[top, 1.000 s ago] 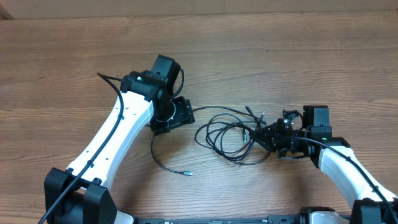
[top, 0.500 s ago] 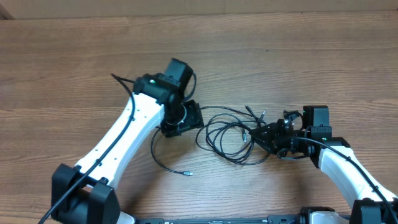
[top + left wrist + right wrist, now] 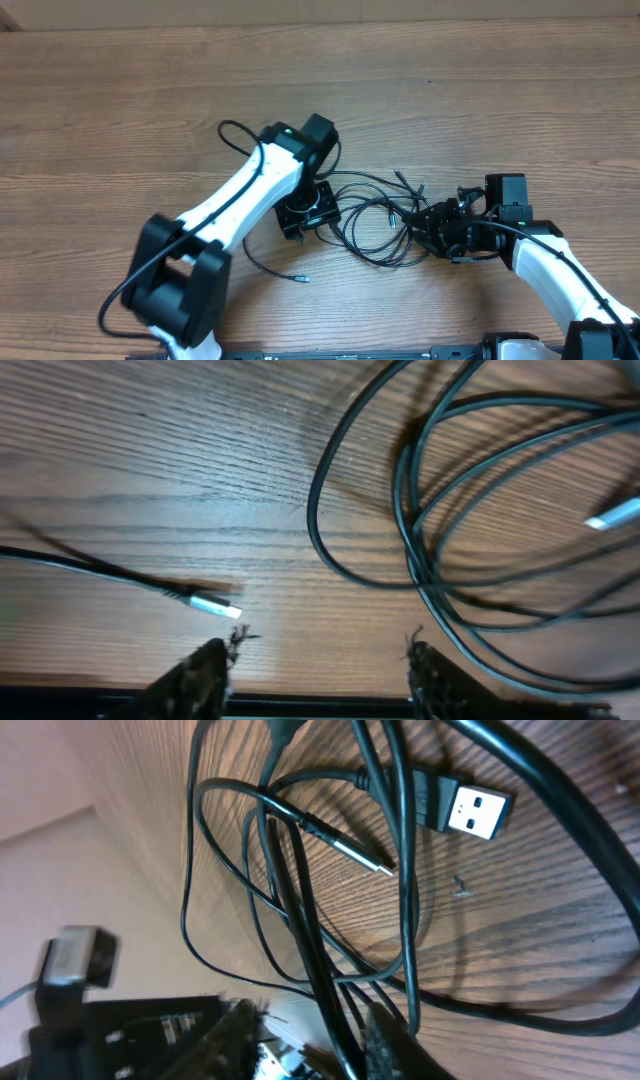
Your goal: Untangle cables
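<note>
Cables (image 3: 440, 800) tangled (black), left tool (image 3: 320, 665) beside; right tool (image 3: 305, 1040) among them

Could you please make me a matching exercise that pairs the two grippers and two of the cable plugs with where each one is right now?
Things:
1. left gripper
2. right gripper
3. USB-A plug
4. small silver plug

Places:
A. alone on the table, nearer the arm bases than the cable tangle
B. at the tangle's right edge
C. among cable loops, close under the right wrist camera
D. at the tangle's left edge

Pairs: 1-D, 2-B, 3-C, 4-A
</note>
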`<act>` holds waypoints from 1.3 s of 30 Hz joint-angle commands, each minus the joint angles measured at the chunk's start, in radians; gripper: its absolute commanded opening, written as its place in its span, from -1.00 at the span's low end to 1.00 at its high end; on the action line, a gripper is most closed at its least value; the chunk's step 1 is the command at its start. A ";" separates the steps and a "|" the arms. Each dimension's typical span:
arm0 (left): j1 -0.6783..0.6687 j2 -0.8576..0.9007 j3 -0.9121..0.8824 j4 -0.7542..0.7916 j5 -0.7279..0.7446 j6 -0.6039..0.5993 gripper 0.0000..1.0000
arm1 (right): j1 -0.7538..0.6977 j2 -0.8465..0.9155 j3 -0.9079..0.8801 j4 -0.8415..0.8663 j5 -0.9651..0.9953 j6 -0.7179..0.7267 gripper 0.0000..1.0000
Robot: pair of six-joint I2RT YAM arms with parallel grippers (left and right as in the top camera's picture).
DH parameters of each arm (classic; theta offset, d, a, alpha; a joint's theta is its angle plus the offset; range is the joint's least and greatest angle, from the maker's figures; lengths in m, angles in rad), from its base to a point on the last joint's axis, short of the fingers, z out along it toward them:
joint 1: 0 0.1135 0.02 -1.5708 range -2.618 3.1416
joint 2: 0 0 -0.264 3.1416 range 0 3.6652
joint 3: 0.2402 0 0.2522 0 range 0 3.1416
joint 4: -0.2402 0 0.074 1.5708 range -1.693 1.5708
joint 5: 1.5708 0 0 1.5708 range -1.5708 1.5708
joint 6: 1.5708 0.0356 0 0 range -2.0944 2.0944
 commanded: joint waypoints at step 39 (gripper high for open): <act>0.117 -0.344 0.096 0.026 -0.142 0.343 -0.91 | -0.001 -0.010 0.010 -0.119 0.172 -0.005 0.84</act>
